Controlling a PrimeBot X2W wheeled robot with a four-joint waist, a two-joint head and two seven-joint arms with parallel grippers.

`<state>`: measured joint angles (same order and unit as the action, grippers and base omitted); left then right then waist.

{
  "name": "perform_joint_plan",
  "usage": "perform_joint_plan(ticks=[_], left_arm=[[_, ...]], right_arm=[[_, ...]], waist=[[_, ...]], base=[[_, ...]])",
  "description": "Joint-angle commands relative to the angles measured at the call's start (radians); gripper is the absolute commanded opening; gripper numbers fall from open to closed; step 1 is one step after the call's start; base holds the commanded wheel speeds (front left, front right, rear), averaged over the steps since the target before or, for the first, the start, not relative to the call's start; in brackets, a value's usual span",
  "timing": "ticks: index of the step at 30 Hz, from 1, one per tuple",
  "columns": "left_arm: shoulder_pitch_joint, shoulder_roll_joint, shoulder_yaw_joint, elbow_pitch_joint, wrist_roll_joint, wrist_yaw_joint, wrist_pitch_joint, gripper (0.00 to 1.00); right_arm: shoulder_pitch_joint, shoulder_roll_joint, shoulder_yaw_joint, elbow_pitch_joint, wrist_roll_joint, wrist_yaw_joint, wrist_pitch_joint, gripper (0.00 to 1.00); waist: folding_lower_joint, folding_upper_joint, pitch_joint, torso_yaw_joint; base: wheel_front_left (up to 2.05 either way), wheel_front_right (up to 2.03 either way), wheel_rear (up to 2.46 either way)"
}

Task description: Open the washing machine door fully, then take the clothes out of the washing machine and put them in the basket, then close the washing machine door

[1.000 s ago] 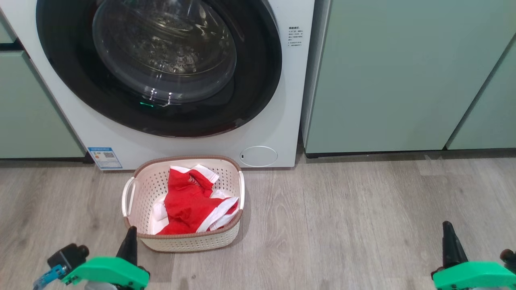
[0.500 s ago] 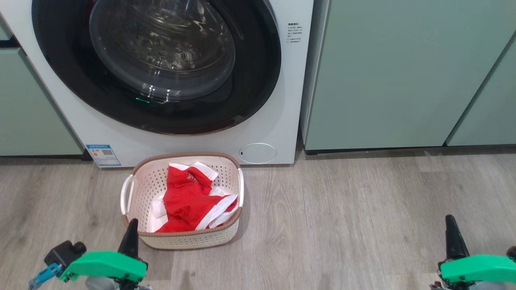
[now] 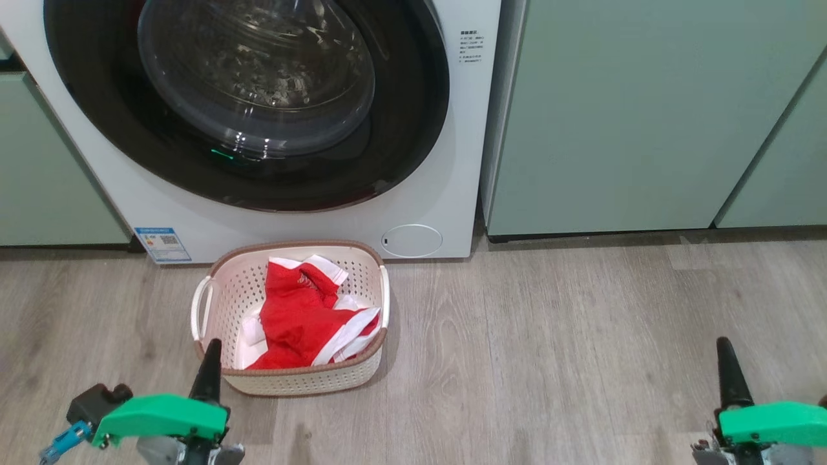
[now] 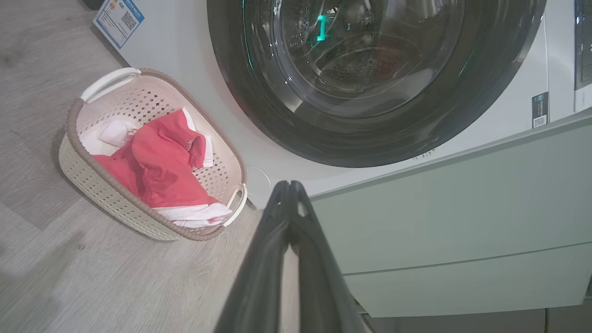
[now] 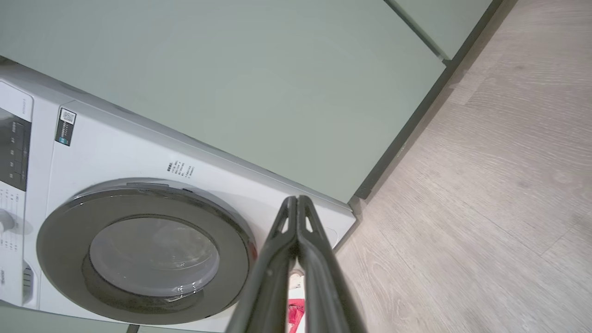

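The white washing machine (image 3: pixel 452 161) fills the upper left of the head view, its black-rimmed glass door (image 3: pixel 413 129) shut flat against the front; the door (image 4: pixel 499 83) (image 5: pixel 60 231) looks the same in both wrist views. On the floor before it stands the cream basket (image 3: pixel 297 381) (image 4: pixel 106 199) holding the red and white clothes (image 3: pixel 300 320) (image 4: pixel 162 171). My left gripper (image 3: pixel 211 349) (image 4: pixel 289 185) is shut and empty at the basket's near left corner. Far out at the lower right, my right gripper (image 3: pixel 724 345) (image 5: pixel 296 200) is shut and empty too.
Pale green cabinet doors (image 3: pixel 633 116) run to the right of the washer, and another (image 3: pixel 39 181) stands on its left. Grey wood-look floor (image 3: pixel 549 361) stretches between my two grippers. A small round cover (image 3: pixel 411 240) sits low on the washer front.
The whole picture has slid upward slightly, so the camera has moved. Both grippers stay shut; basket, clothes and door are unchanged.
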<state>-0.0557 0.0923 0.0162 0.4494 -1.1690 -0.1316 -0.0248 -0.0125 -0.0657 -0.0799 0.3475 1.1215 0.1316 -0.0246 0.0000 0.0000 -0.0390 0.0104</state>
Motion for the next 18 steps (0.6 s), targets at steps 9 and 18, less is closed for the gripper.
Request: perform_joint_plan(ticks=[9,18], left_arm=[[-0.053,-0.004,0.042,-0.076,-0.109,0.001,0.035,0.0],[-0.052,-0.013,0.056,-0.109,-0.193,0.001,0.061,0.0]], right_arm=[[-0.061,0.001,-0.003,-0.054,0.121,-0.001,0.033,0.0],[-0.07,0.005,-0.011,-0.067,0.214,-0.001,0.06,0.0]], waist=[[0.0,0.0,0.01,-0.002],[0.0,0.0,0.018,-0.004]], base=[[0.0,0.0,0.0],[0.0,0.0,0.0]])
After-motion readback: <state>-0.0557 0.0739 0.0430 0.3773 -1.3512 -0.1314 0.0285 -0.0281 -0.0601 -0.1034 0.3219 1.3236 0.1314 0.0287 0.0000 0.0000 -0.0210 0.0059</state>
